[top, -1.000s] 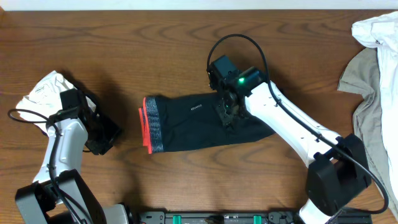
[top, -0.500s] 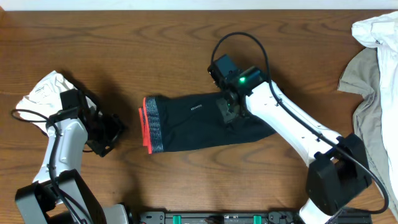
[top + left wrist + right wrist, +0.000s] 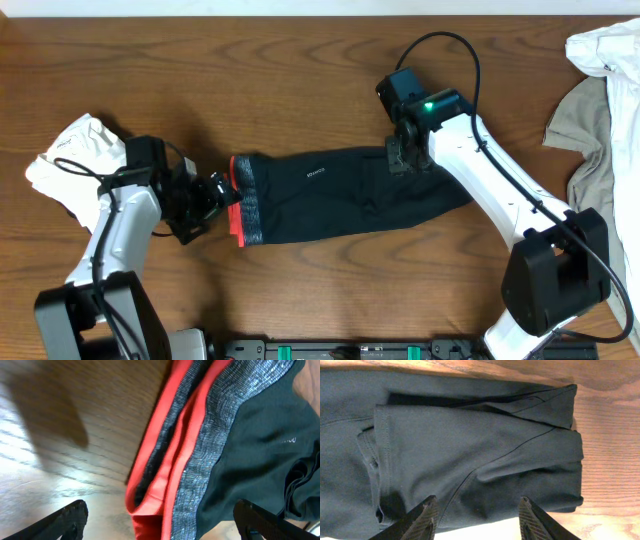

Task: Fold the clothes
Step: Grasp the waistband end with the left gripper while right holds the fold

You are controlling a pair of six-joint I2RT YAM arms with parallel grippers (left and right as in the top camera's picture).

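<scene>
Bare table (image 3: 300, 80) along the far side and the near edge, free for passing. Across the middle, trousers (image 3: 330, 200) lying flat, barring low travel between the arms. Far left, a white garment (image 3: 60, 150) close behind the left gripper (image 3: 210, 190), spread wide at the trousers' left end. Far right, heaped clothes (image 3: 600, 110), well apart from the right gripper (image 3: 405, 160), fingers parted above the trousers.

Looks like a robot lab bench. Wood-grain table (image 3: 300, 60), two white arms (image 3: 490, 190) based by a black rail (image 3: 340, 350) at its near edge. Exposed cable (image 3: 445, 36) loops off the right arm's wrist.
</scene>
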